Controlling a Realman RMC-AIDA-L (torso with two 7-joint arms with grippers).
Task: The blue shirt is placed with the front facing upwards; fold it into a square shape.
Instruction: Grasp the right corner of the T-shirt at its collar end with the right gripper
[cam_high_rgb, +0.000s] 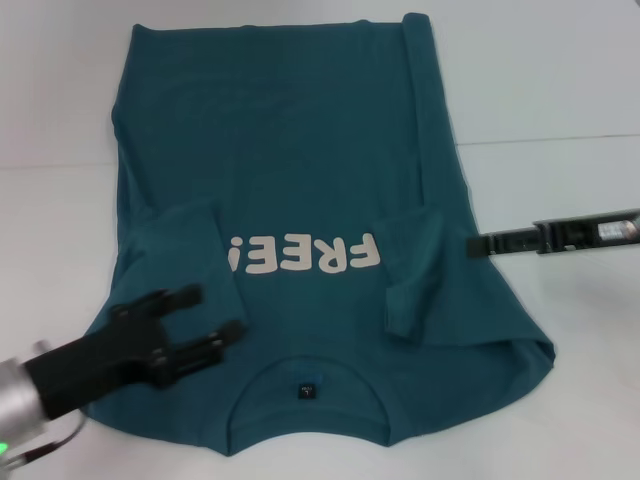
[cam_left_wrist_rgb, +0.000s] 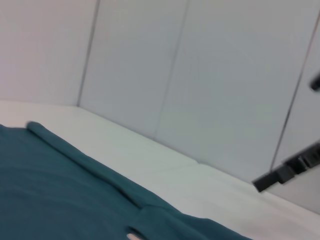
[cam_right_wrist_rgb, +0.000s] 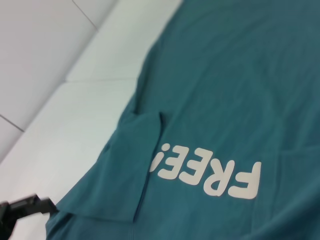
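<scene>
On the white tabletop (cam_high_rgb: 560, 90), spread flat: one large dark teal-blue short-sleeved cotton T-shirt (cam_high_rgb: 300, 150), front up, collar and small black label (cam_high_rgb: 303, 390) nearest the robot, hem at the far edge, so its long axis runs away from the robot. Off-white "FREE!" lettering (cam_high_rgb: 305, 254), one line, is partly covered at the robot's left end. Sleeves, two: both already turned inward over the chest. Right side edge, one: rolled into a narrow ridge (cam_high_rgb: 420, 110) running toward the hem. Grippers, two. Left gripper (cam_high_rgb: 205, 318): black, fingers spread apart, holding nothing, poised over the shirt's left shoulder area beside the folded sleeve; judged the nearer arm to the collar end. Right gripper (cam_high_rgb: 478, 243): black, slim, reaching in from the right to the shirt's right edge near the folded sleeve; its fingers are parted. Folding judged early: sides partly in, no lengthwise fold yet.
</scene>
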